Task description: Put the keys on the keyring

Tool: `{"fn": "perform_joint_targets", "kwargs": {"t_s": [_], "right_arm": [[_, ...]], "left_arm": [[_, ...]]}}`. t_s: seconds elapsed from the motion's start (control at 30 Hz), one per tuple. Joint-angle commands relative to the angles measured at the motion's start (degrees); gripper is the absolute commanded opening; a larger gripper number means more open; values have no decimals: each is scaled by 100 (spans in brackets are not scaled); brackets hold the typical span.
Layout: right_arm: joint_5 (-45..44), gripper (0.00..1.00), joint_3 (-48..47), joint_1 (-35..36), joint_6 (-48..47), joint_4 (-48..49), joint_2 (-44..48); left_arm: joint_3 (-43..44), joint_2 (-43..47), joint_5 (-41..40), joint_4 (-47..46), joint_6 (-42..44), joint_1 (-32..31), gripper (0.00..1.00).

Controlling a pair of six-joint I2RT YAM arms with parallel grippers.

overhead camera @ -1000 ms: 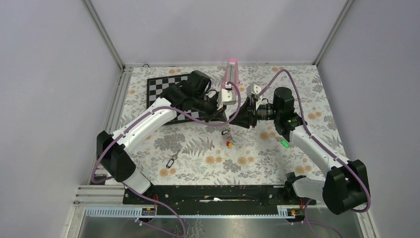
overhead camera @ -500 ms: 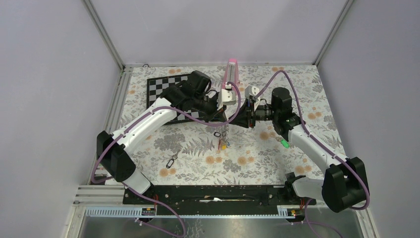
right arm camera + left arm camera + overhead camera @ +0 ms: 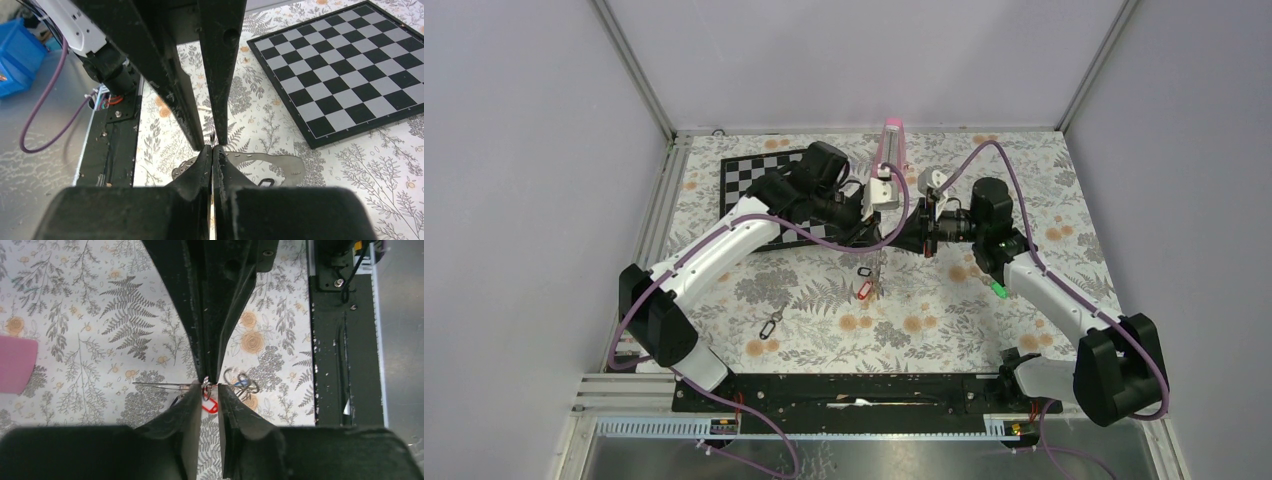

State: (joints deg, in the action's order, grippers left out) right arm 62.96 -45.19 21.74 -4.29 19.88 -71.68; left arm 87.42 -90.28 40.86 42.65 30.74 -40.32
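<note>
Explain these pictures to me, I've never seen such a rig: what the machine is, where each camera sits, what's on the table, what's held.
These are two robot arms bolted at the table's near edge, each ending in a two-finger pincer. The wide picture looks down from above and behind them. The other two come from cameras on each wrist, so each shows its own fingers at the bottom. On the flowered cloth lie a chessboard, a pink object, a green-tagged key and one more loose key. The arms meet mid-table: the right pincer is shut, apparently on the thin wire keyring, with a red-tagged key hanging below. The left pincer has its jaws slightly apart at the same spot.
</note>
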Motion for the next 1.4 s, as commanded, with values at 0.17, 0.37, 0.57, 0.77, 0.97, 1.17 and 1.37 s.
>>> {"fn": "perform_joint_targets", "kwargs": {"t_s": [0.17,0.37,0.57,0.77,0.97,1.17,1.37], "right_arm": [[67,0,131,-137,2416,2767,-39],[-23,0,371,-169,2849,3446,-83],[-127,0,551,-244,3130,3956,-84],[-171,0,650,-262,3385,4297,-135],[-188,0,718,-266,3521,4518,-162],[-205,0,747,-265,3514,4518,-167],[-215,0,752,-266,3514,4525,-139]], "left_arm": [[55,398,1431,-445,-122,690,38],[-478,656,1941,-1566,-828,959,38],[-1045,766,2363,-2624,-1513,958,36],[-1550,835,2633,-3896,-2387,958,33],[-1701,822,2537,-4239,-2626,955,26],[-1727,730,2559,-4646,-2955,948,19],[-1802,696,2647,-4658,-2971,938,14]]}}
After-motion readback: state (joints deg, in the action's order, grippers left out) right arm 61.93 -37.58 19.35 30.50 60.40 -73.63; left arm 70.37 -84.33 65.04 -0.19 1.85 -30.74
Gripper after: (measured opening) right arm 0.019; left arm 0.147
